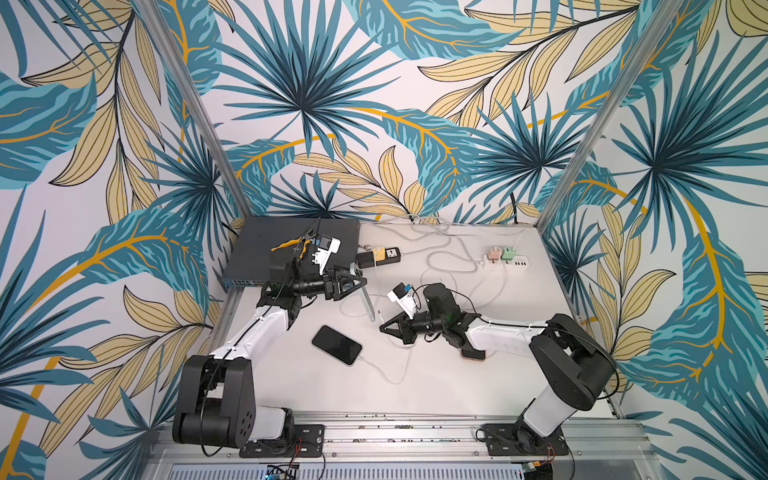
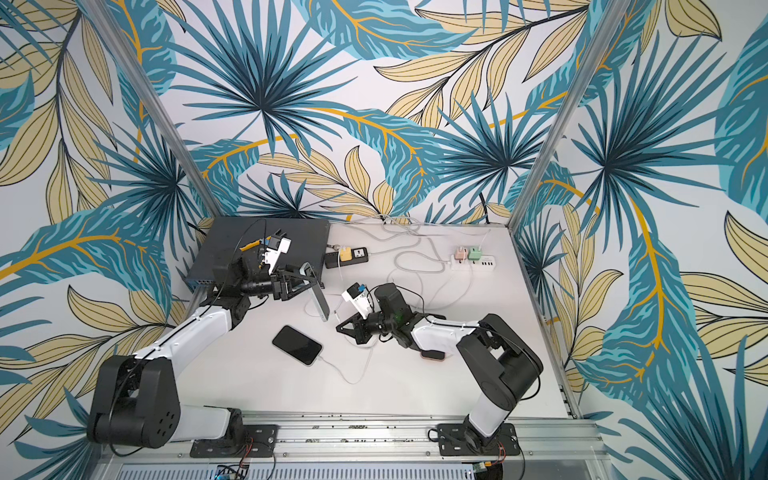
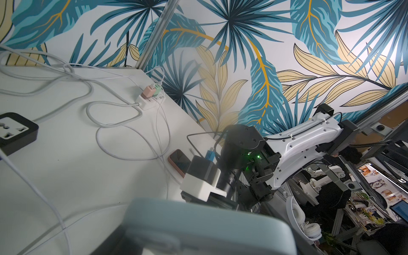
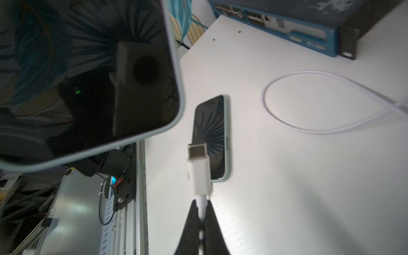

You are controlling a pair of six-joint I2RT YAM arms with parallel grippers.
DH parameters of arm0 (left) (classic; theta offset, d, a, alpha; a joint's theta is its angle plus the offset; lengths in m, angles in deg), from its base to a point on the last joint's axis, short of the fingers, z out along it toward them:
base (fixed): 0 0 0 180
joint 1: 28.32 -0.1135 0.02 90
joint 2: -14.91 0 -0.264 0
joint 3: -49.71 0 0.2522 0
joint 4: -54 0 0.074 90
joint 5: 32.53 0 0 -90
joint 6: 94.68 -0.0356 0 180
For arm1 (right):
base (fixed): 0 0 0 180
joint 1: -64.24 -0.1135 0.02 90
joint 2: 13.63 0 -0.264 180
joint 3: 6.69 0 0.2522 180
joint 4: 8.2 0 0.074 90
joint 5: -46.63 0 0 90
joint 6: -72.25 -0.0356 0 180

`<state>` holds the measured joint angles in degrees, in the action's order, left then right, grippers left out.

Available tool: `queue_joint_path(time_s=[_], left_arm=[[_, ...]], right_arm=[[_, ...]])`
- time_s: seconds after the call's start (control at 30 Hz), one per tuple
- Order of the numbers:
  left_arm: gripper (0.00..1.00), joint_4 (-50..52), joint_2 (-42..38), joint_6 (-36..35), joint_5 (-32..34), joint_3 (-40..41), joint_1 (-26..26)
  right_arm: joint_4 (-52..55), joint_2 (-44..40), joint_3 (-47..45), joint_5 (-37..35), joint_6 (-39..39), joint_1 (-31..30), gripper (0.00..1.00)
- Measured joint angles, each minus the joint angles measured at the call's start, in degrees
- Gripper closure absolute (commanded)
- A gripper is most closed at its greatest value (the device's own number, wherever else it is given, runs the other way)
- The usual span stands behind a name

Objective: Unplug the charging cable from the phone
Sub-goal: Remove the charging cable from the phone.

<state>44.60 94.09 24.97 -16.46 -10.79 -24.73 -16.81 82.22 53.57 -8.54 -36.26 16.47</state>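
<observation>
White USB-C plug [image 4: 197, 163] hangs bare, clear of the pale-blue-cased phone [image 4: 88, 77], so the unplugging looks done. To brace it, the left gripper [image 1: 358, 280] clamps the phone by one end above the table [image 1: 436, 382]. The right gripper [image 4: 202, 213] pinches the charging cable [image 4: 201, 204] behind the plug (2nd phone [image 1: 336, 345] lies flat, w/ lead in).

Both top views look steeply down from high above the front rail onto the whole table [image 1: 436, 386], sharing nearly the same picture. The left wrist camera sits close behind the held phone [image 3: 209, 227], whose blurred edge fills its foreground, and faces across the table to the right arm [image 3: 304, 143] and white power strip [image 3: 150, 103]. The right wrist camera looks along the right gripper [image 4: 202, 205], very near the cable plug [image 4: 198, 167], toward the flat phone [image 4: 209, 136] and network switch [image 4: 287, 28], which both top views also show.
</observation>
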Motion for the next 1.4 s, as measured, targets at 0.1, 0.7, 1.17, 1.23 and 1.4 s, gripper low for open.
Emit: queue_joint_path(time_s=[0.1, 0.7, 1.17, 1.23, 1.4], left_arm=[[0.61, -0.02, 0.0, 0.02, -0.04, 0.0, -0.07], [0.61, -0.02, 0.0, 0.04, -0.07, 0.02, -0.09], [0.6, -0.2, 0.0, 0.28, -0.07, 0.04, -0.09], [0.6, -0.28, 0.0, 0.46, -0.09, 0.07, -0.09], [0.6, -0.7, 0.0, 0.81, -0.37, 0.13, -0.11]], right_arm=[[1.9, 0.0, 0.98, -5.88, -1.49, 0.13, 0.96], [23.19, 4.26, 11.63, -37.44, -14.12, 0.15, 0.86], [23.04, 0.85, 12.33, -29.2, -7.85, 3.28, 0.35], [21.94, -0.04, 12.33, -25.99, -6.51, 4.44, 0.3], [19.71, -1.49, 12.33, -16.74, -2.67, 5.97, 0.18]])
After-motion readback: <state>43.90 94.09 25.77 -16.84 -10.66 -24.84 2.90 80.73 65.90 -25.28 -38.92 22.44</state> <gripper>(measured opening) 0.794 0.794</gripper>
